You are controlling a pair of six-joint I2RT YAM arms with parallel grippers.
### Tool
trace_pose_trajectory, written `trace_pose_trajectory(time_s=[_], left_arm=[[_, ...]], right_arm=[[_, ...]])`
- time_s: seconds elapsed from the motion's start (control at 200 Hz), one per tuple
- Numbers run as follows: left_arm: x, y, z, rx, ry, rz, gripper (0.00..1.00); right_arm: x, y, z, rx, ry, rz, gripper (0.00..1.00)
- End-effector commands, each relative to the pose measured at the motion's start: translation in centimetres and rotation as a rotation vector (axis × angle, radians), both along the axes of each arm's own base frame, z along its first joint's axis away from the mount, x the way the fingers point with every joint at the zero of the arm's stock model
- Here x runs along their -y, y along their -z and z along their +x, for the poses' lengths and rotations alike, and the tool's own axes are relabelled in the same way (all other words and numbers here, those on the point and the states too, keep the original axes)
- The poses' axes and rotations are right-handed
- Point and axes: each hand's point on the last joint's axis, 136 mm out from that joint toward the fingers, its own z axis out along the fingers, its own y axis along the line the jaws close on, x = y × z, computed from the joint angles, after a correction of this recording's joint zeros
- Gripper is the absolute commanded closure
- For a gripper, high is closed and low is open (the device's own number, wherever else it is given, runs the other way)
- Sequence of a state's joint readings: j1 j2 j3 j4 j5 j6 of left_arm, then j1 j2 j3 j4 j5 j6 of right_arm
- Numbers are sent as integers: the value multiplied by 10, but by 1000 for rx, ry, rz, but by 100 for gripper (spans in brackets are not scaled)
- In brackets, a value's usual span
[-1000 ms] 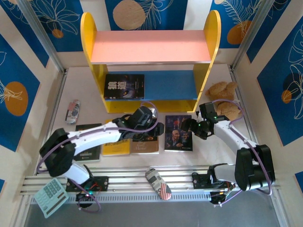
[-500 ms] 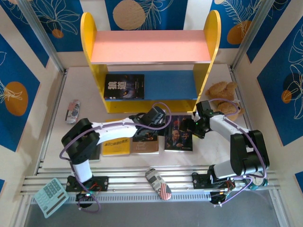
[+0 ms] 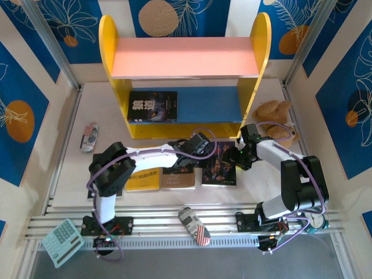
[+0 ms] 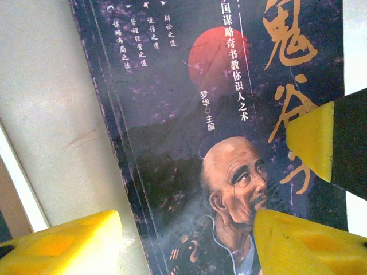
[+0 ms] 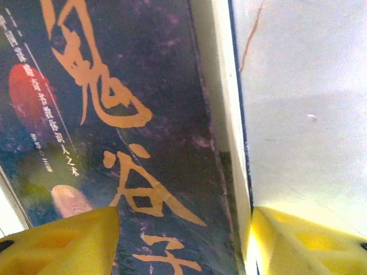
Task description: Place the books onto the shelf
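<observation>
The dark blue book with the man's portrait (image 3: 220,172) lies flat on the table in front of the shelf (image 3: 180,58). My left gripper (image 3: 204,152) is open over its left edge; in the left wrist view one finger (image 4: 63,240) is over the table and the other over the cover (image 4: 189,114). My right gripper (image 3: 237,157) is open astride the right edge, where the white page block (image 5: 221,86) shows. A black book with white characters (image 3: 152,106) lies on the blue lower board. The yellow book (image 3: 145,180) and the brown-black book (image 3: 179,179) lie left of the portrait book.
A striped can (image 3: 195,226) lies on the near rails, a calculator (image 3: 63,239) at the near left corner. A small can (image 3: 88,137) rests at the left, a brown plush toy (image 3: 273,119) right of the shelf. Walls close in both sides.
My left gripper has swung right from above the brown-black book to the portrait book's left edge. My right gripper has edged in to the book's right edge.
</observation>
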State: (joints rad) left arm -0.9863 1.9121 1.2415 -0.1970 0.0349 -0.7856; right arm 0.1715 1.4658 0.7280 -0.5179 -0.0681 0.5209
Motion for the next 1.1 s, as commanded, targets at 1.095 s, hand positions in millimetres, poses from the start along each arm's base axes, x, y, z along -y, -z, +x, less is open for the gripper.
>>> trace_pose_trajectory(time_s=[1.095], left_arm=[[36, 21, -4, -21, 61, 31, 35]], right_arm=[[-10, 0, 0, -17, -18, 66, 80]])
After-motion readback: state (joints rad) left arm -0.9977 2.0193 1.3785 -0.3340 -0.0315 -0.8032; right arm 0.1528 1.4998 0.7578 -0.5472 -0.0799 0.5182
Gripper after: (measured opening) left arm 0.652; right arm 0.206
